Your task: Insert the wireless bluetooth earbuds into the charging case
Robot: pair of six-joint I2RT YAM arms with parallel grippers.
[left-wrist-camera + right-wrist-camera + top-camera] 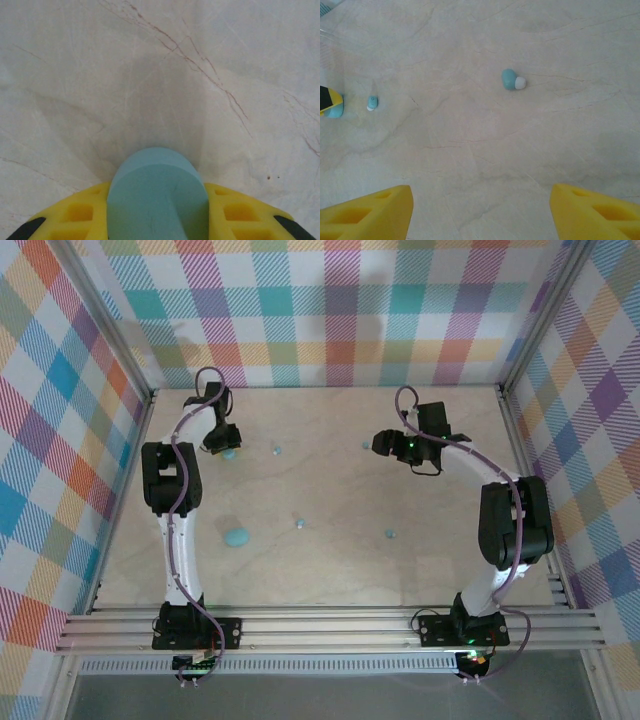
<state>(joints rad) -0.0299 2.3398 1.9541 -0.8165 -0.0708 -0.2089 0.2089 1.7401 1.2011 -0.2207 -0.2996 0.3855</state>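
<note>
Four wireless bluetooth earbuds are recorded lying loose on the table point(430, 490) in the overhead view: far-left earbud point(277, 450) and far-right earbud point(365, 445) across the upper middle, near-left earbud point(299, 524) and near-right earbud point(391, 534) across the lower middle.

None is judged seated, so every insertion is left to do.

One charging case point(157, 175) is pinched between the yellow fingers of the left gripper point(157, 212) at the bottom of its wrist view. Whether its lid is open cannot be told.

A second case point(236, 537) sits apart, lower left of the overhead view.

The right gripper point(481, 192) is spread wide and holds nothing. One earbud is seen beyond it, above centre in its wrist view.
</note>
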